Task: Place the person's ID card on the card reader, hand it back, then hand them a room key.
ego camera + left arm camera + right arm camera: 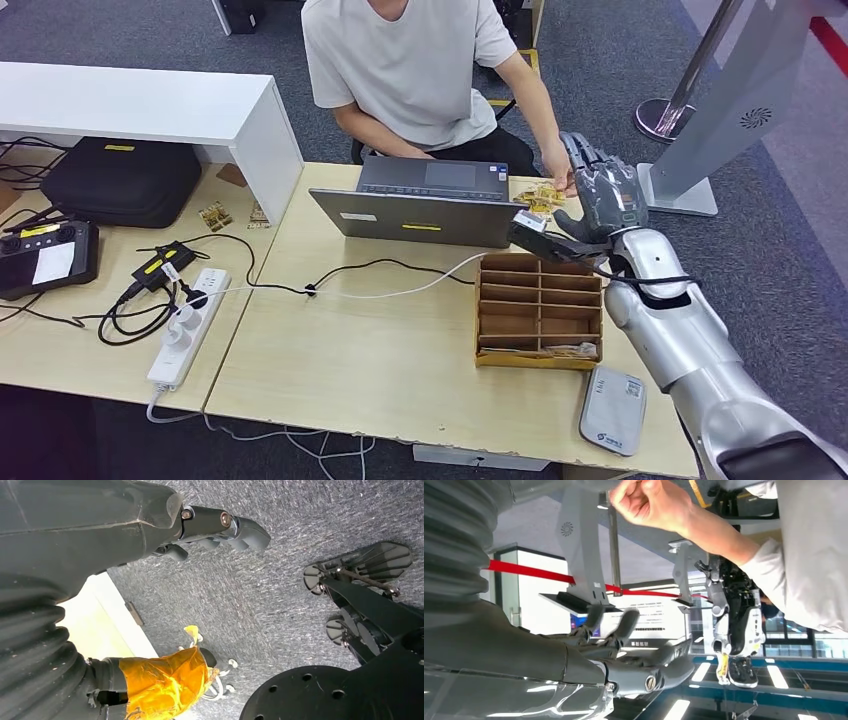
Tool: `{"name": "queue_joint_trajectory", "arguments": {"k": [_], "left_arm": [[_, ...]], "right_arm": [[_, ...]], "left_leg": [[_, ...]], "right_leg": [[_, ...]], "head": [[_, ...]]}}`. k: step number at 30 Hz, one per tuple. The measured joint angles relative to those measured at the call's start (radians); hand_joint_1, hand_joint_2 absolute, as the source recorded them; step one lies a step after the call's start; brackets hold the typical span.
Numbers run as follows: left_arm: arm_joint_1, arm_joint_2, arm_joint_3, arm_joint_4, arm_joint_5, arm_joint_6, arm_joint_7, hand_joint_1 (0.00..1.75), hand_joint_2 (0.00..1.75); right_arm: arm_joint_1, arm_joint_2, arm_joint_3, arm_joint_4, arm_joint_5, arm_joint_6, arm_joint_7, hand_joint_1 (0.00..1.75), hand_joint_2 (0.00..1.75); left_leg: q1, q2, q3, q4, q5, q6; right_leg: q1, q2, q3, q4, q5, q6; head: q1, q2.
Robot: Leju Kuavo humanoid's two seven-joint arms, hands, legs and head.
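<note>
My right hand (603,192) is raised past the right end of the laptop (425,205), fingers spread and palm bare, as the right wrist view (624,652) confirms. The person's hand (556,172) hovers just beside it, closed in a fist (651,502); I cannot tell what it holds. Small gold items (538,198) lie on the table under that hand. The grey card reader (612,408) lies at the table's front right corner. My left hand (220,527) hangs over the carpet and holds nothing.
A wooden compartment box (540,310) stands just below my right hand, with whitish items in its front slot (560,350). A white cable (400,290) crosses the table. A power strip (188,325) and black cases lie left. A grey stand (700,150) rises at right.
</note>
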Motion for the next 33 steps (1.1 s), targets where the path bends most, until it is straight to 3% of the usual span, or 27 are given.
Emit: {"name": "queue_joint_trajectory", "arguments": {"k": [9,18,23,29,33], "left_arm": [[0.013,-0.005,0.000,0.000,0.020,0.018,0.000,0.00,1.75],[0.033,-0.016,0.001,0.000,0.036,0.064,-0.007,0.00,1.75],[0.038,-0.022,0.001,0.000,0.036,0.120,-0.021,0.00,1.75],[0.042,-0.029,0.001,0.000,0.042,0.134,-0.037,0.00,1.75],[0.042,-0.030,0.001,0.000,0.043,0.134,-0.038,0.00,1.75]], "right_arm": [[0.187,-0.105,0.002,-0.304,-0.010,-0.073,-0.031,0.00,1.75],[0.489,-0.278,-0.065,-0.695,0.075,-0.133,-0.040,0.00,1.75],[0.656,-0.348,-0.121,-0.842,0.117,-0.132,-0.040,0.00,1.75],[0.821,-0.424,-0.166,-0.966,0.082,-0.045,-0.053,0.00,1.75],[0.861,-0.471,-0.172,-1.001,0.039,0.055,-0.070,0.00,1.75]], "left_leg": [[0.000,-0.001,-0.002,0.000,0.000,0.000],[0.000,-0.001,-0.004,0.000,-0.002,0.000],[0.000,-0.001,-0.004,0.000,-0.002,0.000],[0.000,-0.001,-0.005,0.000,-0.002,0.000],[0.000,0.000,-0.004,0.000,-0.002,0.000]], "right_leg": [[0.000,-0.001,-0.002,0.000,0.000,0.000],[0.000,-0.002,-0.003,-0.001,-0.001,0.001],[0.000,-0.002,-0.003,-0.001,-0.001,0.001],[0.000,-0.002,-0.003,-0.001,-0.001,0.001],[0.000,-0.001,-0.003,-0.001,-0.001,0.001]], "head": [[0.000,0.000],[0.000,0.000],[0.000,0.000],[0.000,0.000],[0.000,0.000]]}}
